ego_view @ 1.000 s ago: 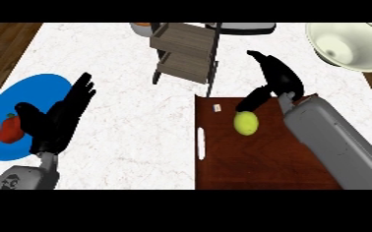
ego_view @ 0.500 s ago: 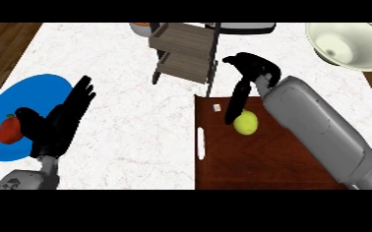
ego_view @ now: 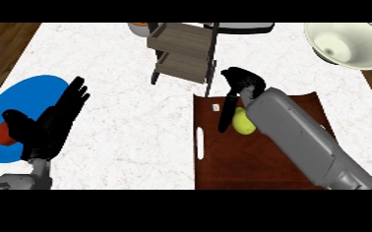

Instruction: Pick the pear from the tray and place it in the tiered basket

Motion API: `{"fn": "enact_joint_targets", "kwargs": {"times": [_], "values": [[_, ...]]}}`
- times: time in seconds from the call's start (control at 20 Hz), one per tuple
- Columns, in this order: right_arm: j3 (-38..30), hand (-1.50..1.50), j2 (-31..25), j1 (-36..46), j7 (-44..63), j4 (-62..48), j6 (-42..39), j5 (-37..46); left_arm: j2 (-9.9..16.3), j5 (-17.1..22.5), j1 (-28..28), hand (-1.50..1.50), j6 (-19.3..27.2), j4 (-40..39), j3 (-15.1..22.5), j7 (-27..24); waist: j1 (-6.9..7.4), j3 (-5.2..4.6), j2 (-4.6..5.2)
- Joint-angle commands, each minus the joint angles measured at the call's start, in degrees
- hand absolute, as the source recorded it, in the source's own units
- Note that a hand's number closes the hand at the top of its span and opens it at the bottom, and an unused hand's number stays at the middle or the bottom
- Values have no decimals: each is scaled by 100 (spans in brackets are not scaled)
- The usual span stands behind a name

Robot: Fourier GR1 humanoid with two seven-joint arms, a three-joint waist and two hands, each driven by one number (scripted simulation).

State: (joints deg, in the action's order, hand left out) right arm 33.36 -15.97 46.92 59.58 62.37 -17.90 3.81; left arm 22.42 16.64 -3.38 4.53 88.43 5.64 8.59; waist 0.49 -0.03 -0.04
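Head view: a white marbled counter (ego_view: 123, 64) is seen from steeply above, with dark wooden floor visible at the upper left corner. A brown tray (ego_view: 254, 167) with a white handle slot along its left edge is set at the lower right of the counter. On the tray's upper part lies the yellow-green pear (ego_view: 243, 121) — the task's object — partly covered on its right side by the grey right forearm, which is laid diagonally across the tray from the lower right. The right hand (ego_view: 242, 82) is positioned over the tray's top edge, just above the pear; its fingers are bent downward, one long finger being extended down along the pear's left side. Whether the pear is actually touched cannot be told, and the fruit is not seen to be enclosed. The tiered basket (ego_view: 183, 53), of grey-brown wooden shelves on a dark frame, is placed just beyond the tray at the top centre, well clear of the pear. A pale round bowl (ego_view: 341, 44) is shown at the upper right. At the left, a blue plate (ego_view: 33, 96) is partly covered by the left hand (ego_view: 51, 125), held open with fingers straight and spread — resting near the lower left edge. A red object (ego_view: 6, 133) is glimpsed beside that hand on the plate.
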Motion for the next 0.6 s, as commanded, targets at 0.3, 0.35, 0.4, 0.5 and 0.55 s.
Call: {"fn": "enact_joint_targets", "kwargs": {"times": [0.3,0.35,0.4,0.5,0.55], "values": [[263,-150,292,-905,-32,-207,304,1072,-138,-89,22,0,-142,-8,-227,45,-28,3,0],[118,-150,111,-880,-203,-309,198,1143,-395,-395,-196,0,33,-326,0,-59,-50,2,6],[177,-150,290,-934,-239,-383,328,1368,-265,-285,-16,0,-133,-135,-106,31,-26,3,4],[165,-150,267,-1000,-462,-624,476,1670,-409,-434,-239,0,95,15,-37,228,-26,4,6],[17,-150,171,-997,-292,-303,229,1671,-194,-206,129,0,-303,52,-327,-46,-24,3,-2]]}}
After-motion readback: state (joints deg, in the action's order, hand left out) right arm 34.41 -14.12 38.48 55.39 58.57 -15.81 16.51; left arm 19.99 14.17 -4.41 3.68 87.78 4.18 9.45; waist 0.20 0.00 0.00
